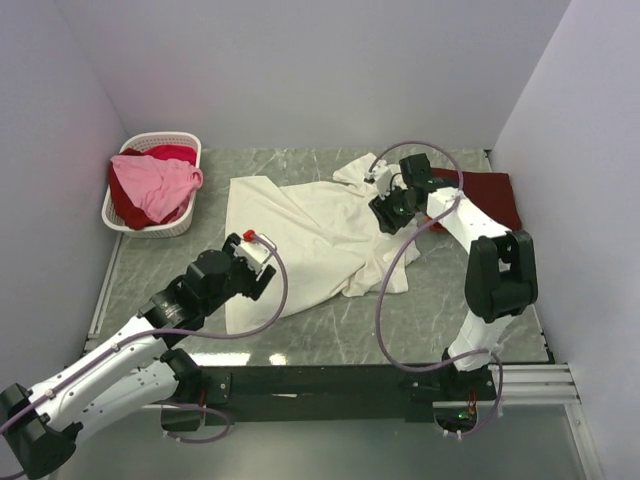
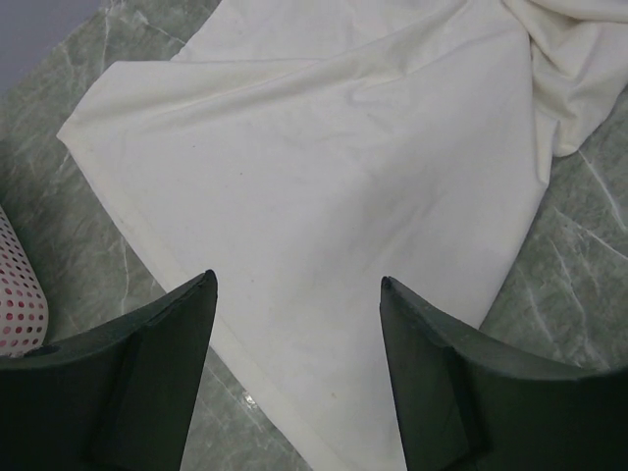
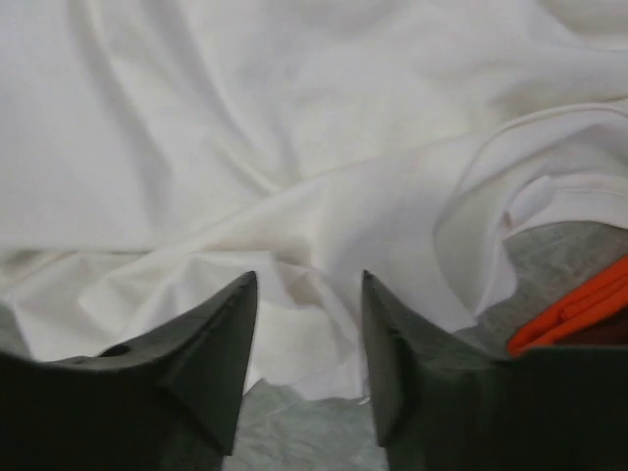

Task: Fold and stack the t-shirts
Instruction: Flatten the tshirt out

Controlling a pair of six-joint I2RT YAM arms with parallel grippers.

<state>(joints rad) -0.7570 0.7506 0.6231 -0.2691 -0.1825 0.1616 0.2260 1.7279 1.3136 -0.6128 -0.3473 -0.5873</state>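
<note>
White slatted basket at marble table's far-left corner.

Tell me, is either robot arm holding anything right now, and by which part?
Nothing is held: the left gripper and right gripper both hang open over the large cream-white cloth t-shirt.

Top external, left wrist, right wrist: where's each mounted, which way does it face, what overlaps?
Top external: above and behind the bases, looking down on the table and white shirt; left arm and right arm both show.
Left wrist: on the left arm, looking down past its open left fingers at the shirt's flat hem.
Right wrist: on the right arm, looking past its open right fingers at the shirt's crumpled folds.
Shared: all three see the white shirt.
</note>
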